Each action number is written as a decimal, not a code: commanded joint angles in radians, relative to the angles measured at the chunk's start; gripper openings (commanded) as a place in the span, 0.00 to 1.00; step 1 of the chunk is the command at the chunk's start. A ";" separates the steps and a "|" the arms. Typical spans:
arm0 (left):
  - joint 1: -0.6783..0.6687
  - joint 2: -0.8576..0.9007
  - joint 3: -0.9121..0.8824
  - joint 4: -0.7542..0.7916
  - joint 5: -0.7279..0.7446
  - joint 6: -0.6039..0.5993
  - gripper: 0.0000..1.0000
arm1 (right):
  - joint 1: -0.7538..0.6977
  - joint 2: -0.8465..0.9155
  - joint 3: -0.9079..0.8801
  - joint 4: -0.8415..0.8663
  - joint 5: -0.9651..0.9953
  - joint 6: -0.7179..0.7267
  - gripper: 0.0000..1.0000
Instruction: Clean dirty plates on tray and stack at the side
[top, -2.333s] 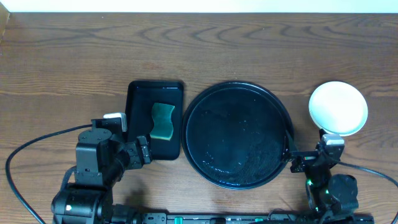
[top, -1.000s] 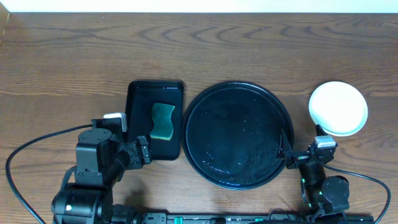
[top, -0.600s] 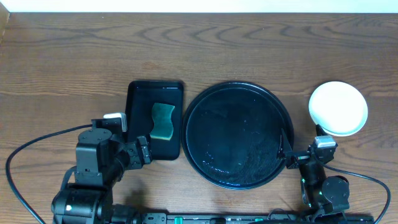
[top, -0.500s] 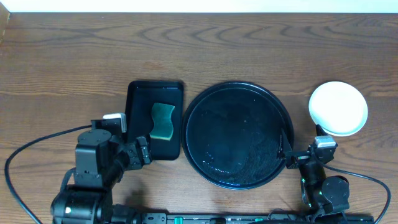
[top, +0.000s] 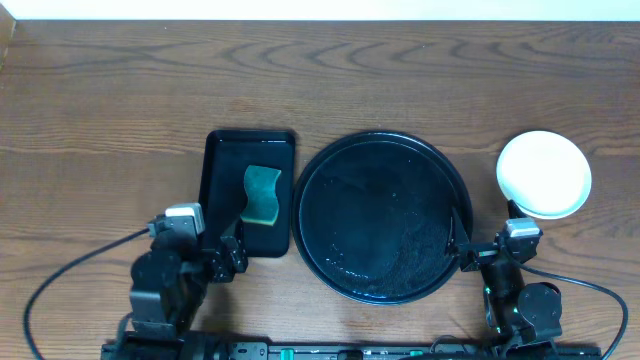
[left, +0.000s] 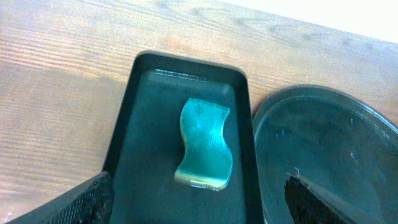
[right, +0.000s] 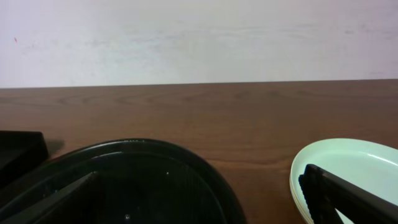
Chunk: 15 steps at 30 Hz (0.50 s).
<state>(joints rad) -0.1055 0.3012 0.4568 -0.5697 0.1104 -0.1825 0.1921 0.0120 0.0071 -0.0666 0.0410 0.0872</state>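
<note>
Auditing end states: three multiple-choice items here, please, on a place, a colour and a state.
1. Relative to the large round glossy black tray, the pale round plates sit: A on it; B right of it, on the wooden table; C under it.
2. The wavy sponge in the small rectangular black tray is: A red; B white; C teal-green.
3. The left tool is: A open, empty; B shut on the sponge; C shut on a plate.
B: the round tray holds no plate. C: overhead and wrist views agree. A: its fingers stand wide apart.
</note>
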 joint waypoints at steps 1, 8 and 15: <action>0.003 -0.102 -0.123 0.132 -0.013 0.006 0.89 | -0.018 -0.006 -0.002 -0.005 -0.001 -0.014 0.99; 0.003 -0.263 -0.293 0.402 -0.010 0.033 0.88 | -0.018 -0.006 -0.002 -0.005 -0.001 -0.014 0.99; 0.003 -0.299 -0.398 0.720 -0.010 0.188 0.88 | -0.018 -0.006 -0.002 -0.005 -0.001 -0.014 0.99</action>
<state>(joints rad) -0.1055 0.0116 0.0891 0.0917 0.1047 -0.0990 0.1921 0.0120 0.0071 -0.0677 0.0406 0.0860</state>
